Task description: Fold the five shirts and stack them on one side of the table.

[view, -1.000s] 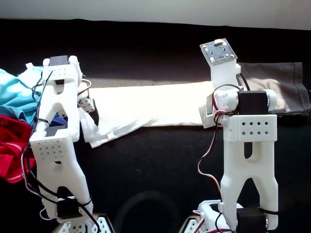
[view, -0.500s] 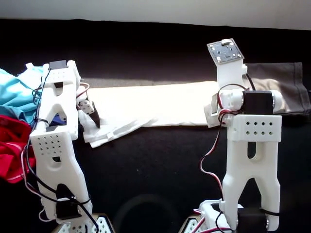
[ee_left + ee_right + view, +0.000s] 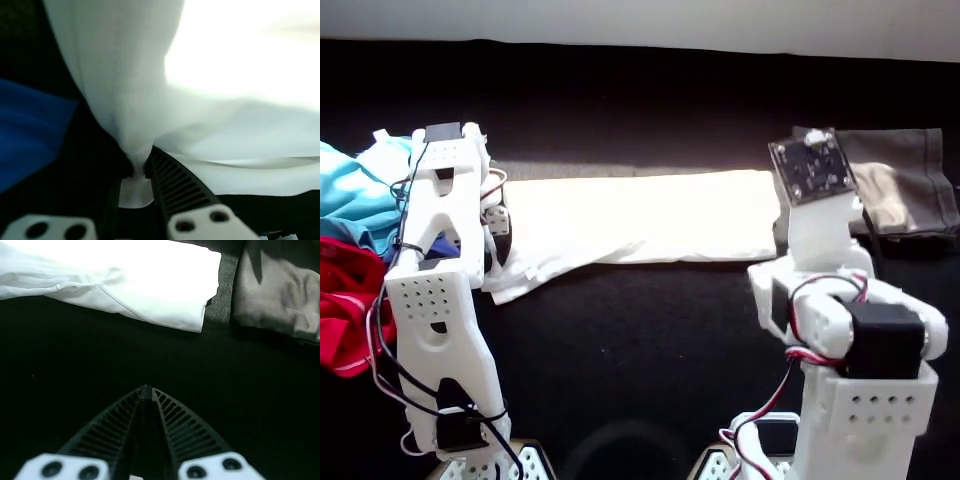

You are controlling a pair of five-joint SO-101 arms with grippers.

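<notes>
A white shirt (image 3: 640, 215) lies as a long folded strip across the middle of the black table. My left gripper (image 3: 141, 167) is shut on the white shirt (image 3: 125, 75) at its left end, the cloth bunched between the jaws; in the high view the left gripper (image 3: 498, 232) sits low at that end. My right gripper (image 3: 145, 392) is shut and holds nothing, above bare table short of the shirt's right end (image 3: 195, 315). A folded grey shirt (image 3: 905, 190) lies at the far right, also the grey shirt (image 3: 280, 300).
A pile of unfolded shirts lies at the left edge: turquoise (image 3: 350, 195), red (image 3: 345, 300) and a blue one (image 3: 30, 130) under the left arm. The right arm (image 3: 850, 340) stands at the front right. Bare black table (image 3: 640, 350) spans the front middle.
The right arm has moved away from the white shirt's right end and pulled back toward the front. The left gripper has closed on the shirt's left end.
</notes>
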